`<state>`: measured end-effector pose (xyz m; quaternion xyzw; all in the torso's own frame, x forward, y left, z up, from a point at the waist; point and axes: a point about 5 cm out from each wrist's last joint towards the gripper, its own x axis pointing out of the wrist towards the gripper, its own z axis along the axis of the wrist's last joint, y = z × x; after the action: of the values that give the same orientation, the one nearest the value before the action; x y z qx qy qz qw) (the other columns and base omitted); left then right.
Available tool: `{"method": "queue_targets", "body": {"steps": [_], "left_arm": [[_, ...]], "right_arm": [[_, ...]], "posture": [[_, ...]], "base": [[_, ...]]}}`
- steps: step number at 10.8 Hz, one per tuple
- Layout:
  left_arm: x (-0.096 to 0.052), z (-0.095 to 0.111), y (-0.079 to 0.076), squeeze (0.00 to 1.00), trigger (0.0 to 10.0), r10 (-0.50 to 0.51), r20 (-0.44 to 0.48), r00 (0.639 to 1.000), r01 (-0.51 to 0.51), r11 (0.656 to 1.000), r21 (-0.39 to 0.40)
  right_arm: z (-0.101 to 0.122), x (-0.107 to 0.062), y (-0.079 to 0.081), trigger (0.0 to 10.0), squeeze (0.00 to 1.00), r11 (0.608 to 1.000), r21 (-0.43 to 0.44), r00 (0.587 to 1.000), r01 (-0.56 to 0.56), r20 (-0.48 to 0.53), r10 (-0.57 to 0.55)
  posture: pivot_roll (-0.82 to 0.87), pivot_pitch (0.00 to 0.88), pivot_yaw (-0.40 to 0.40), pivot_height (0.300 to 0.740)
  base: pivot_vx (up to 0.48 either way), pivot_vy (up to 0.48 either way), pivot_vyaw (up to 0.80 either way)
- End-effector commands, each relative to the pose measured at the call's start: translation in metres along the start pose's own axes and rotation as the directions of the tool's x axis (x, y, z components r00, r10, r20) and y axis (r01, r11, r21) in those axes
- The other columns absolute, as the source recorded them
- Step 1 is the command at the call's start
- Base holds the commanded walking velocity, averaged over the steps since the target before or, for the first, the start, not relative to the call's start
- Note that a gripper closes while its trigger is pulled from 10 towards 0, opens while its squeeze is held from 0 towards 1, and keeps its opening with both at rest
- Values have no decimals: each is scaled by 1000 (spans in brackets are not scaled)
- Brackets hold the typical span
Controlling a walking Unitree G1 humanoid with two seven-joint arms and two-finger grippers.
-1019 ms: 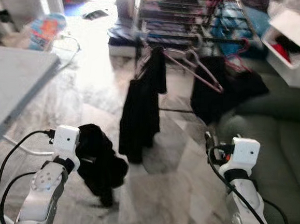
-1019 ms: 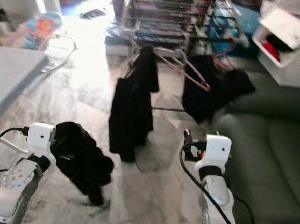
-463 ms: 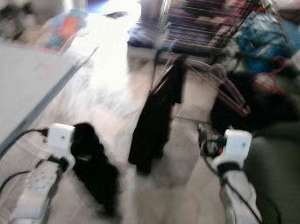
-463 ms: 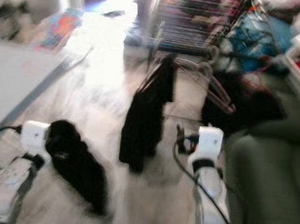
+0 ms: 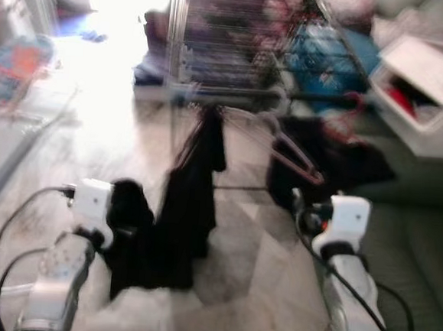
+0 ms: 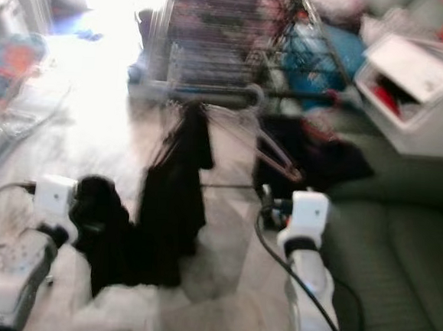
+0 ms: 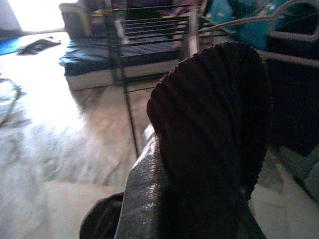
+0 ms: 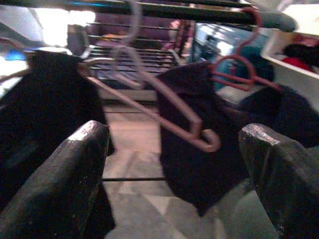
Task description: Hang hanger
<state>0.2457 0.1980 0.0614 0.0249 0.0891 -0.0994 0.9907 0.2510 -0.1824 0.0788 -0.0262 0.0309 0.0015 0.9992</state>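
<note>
- Approaching the drying rack (image 5: 237, 59) looks like the step in hand: both eye views are blurred, and the rail (image 8: 149, 12) lies ahead of both arms.
- On the left, the left tool (image 5: 114, 214) carries a bunched dark garment (image 5: 128, 231), which drapes over its fingers in the left wrist view; I cannot tell how wide they stand beneath the cloth.
- Just past it, a black garment (image 5: 188, 201) hangs from the rail down toward the floor (image 5: 237, 259).
- Further right, a pink hanger (image 8: 154, 99) hangs tilted on the rail, with a red hanger (image 8: 234, 69) and dark clothing (image 8: 199, 149) beside it.
- On the right, the right tool (image 8: 169, 189) is spread wide and empty, facing the pink hanger and close to it.
- Next, I judge the robot must close in and grasp the empty pink hanger on the rail with the right tool.
</note>
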Motion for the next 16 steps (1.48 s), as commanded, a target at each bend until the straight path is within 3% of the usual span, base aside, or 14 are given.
{"method": "queue_targets", "body": {"steps": [1, 8, 16], "left_arm": [[6, 10, -5, 0, 10000, -17, 41, 999, 16, 1000, 9], [7, 9, -6, 0, 10000, -19, 35, 999, 18, 1000, 6], [5, 11, -10, 0, 10000, -40, 33, 999, 39, 999, 23]], "right_arm": [[4, 3, -6, 10000, 0, 1000, -24, 1000, 10, 16, -10], [4, 11, -9, 10000, 0, 994, -100, 999, -37, 8, 38], [-10, 32, -29, 10000, 0, 971, -181, 978, -155, -165, 125]], "posture": [[-71, 0, -7, 740], [-70, 0, -9, 740], [-57, 0, -13, 740]], "base": [[424, 0, 0], [364, 265, 0], [0, 0, 0]]}}
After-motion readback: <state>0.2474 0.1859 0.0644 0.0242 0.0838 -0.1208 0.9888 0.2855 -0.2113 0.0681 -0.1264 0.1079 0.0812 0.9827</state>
